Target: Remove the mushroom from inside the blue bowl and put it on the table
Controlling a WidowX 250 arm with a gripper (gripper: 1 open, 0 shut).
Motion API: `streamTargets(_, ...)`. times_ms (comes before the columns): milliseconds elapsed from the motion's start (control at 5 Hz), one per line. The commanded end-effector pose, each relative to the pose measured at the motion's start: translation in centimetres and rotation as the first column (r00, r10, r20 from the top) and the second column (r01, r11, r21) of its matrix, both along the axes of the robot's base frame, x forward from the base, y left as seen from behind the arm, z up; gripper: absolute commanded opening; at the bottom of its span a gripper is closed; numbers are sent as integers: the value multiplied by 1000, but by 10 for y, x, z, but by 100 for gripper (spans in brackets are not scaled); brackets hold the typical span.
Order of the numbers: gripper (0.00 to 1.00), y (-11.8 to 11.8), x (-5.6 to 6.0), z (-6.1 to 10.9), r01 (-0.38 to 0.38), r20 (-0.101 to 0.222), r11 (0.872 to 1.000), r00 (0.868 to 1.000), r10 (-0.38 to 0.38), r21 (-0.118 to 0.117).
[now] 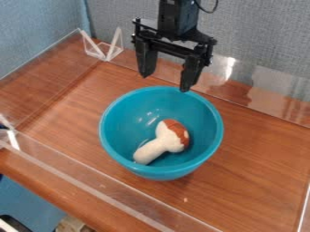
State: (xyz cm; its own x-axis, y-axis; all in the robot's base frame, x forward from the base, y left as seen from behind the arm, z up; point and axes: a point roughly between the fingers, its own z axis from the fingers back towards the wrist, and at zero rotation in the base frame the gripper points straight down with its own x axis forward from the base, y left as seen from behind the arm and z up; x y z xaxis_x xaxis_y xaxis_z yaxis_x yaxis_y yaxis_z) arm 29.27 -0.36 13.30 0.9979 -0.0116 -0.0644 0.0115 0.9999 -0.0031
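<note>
The blue bowl [160, 132] stands near the middle of the wooden table [61, 104]. Inside it the mushroom [162, 142] lies on its side, cream stem toward the lower left and reddish-brown cap toward the upper right. My black gripper [168, 74] hangs above the bowl's far rim, pointing straight down. Its two fingers are spread wide apart with nothing between them. It is apart from both the mushroom and the bowl.
Clear acrylic walls [121, 195] edge the table at the front, left and back. A white wire stand [101, 43] sits at the back left corner. Bare tabletop lies to the left and right of the bowl.
</note>
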Motion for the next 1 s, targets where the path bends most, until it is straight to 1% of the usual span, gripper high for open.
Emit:
streamTargets(0, 100, -10, -14, -15, 73, -35, 997, 997, -73, -1)
streamTargets(200, 100, -27, -33, -44, 159, -81, 987, 984, -159, -2)
streamTargets(400, 100, -31, -37, -76, 209, -119, 978, 971, -208, -11)
streamTargets(600, 100, -30, -36, -91, 211, -147, 978, 967, -210, -9)
streamTargets(800, 100, -28, -34, -98, 205, -156, 979, 967, -203, -6)
